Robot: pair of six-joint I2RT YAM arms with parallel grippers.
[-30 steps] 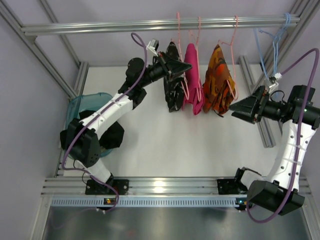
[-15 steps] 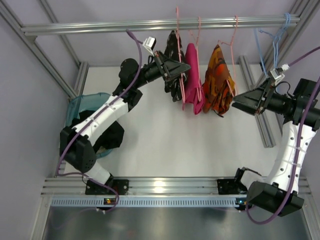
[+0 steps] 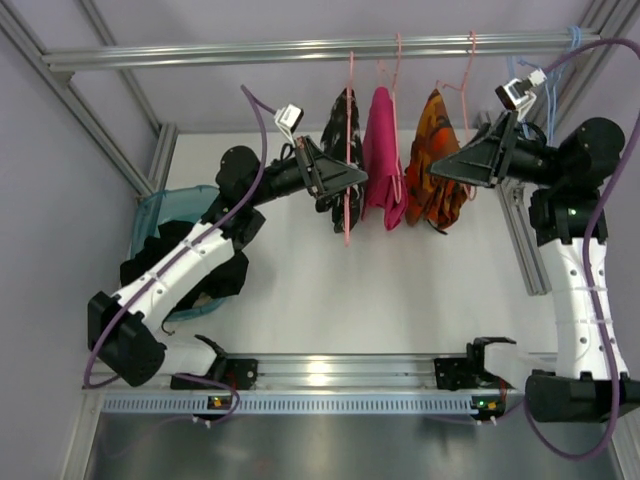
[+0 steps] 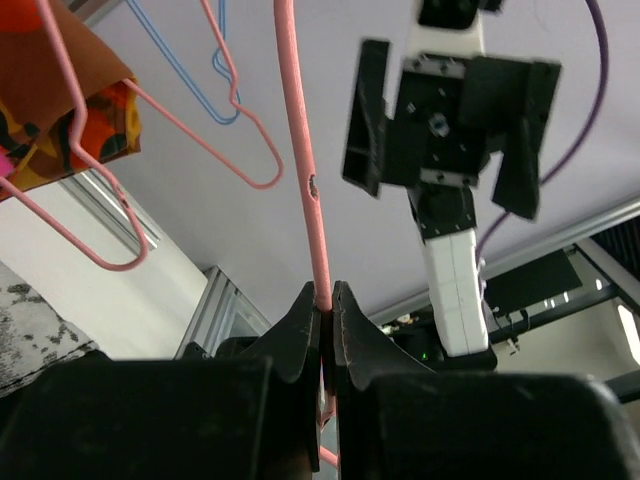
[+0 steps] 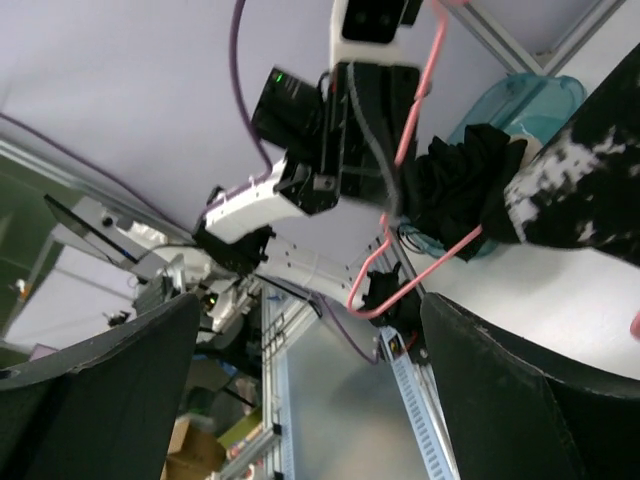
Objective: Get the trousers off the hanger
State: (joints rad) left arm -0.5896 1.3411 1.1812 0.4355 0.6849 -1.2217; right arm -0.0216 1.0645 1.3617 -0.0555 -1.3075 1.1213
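The trousers, black with white speckles, hang on the pale-pink hanger below the top rail. My left gripper is shut on the hanger's wire, which the left wrist view shows pinched between the jaws. My right gripper is open and empty, held high in front of the orange garment. In the right wrist view the hanger and the trousers lie beyond the open gripper, which touches neither.
A magenta garment and the orange one hang on other pink hangers on the rail. Light-blue hangers hang at the far right. A teal bin with black clothes stands at the left.
My left gripper, still shut on the hanger, has drawn it and the trousers leftward and nearer. My right arm has risen and swung left, up to the orange garment.
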